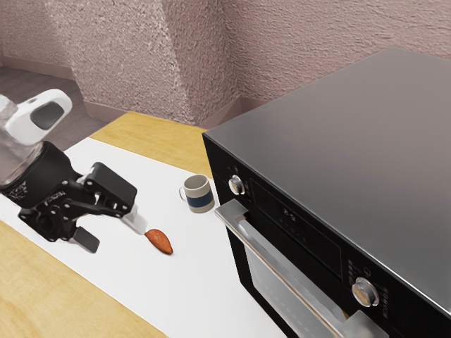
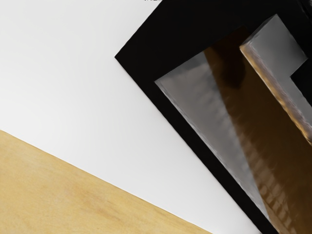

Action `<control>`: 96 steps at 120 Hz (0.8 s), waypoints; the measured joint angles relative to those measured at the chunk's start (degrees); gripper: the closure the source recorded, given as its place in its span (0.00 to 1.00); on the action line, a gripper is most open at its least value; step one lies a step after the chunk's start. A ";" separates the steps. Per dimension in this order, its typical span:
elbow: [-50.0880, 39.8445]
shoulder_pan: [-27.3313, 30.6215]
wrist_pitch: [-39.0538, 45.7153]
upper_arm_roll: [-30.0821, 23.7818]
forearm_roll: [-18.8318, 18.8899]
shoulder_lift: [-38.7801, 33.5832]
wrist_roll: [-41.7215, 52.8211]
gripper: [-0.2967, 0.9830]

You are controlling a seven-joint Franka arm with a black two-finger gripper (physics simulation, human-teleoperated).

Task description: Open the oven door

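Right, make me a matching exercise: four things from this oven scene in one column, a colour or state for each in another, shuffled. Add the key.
Things
1. Oven door
2. Door handle
3. Mug
4. Tool

Colours and states
A. Circled by a dark blue band
B. Fingers spread, holding nothing
C. Shut
D. Silver-coloured

Pairs: 1-C, 2-D, 3-A, 4-B

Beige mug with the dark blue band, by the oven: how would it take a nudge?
Probably slides before tipping: the mug stands upright on the smooth-looking white sheet, not much taller than wide. Looks like ceramic, so likely stiff and chippable. If knocked over, round walls could let it roll, though the side handle would probably stop it.
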 joint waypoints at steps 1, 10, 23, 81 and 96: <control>-0.04 -0.36 0.52 -0.01 -0.06 0.12 -0.61 0.23; -1.81 -3.54 4.66 -0.75 -0.40 -0.17 -6.20 0.23; -3.20 -7.65 9.72 -1.39 1.78 -0.44 -15.37 0.23; -5.70 -13.93 16.46 -1.71 5.33 0.35 -43.43 0.23; -5.65 -14.44 17.40 -1.69 5.91 1.74 -47.74 0.23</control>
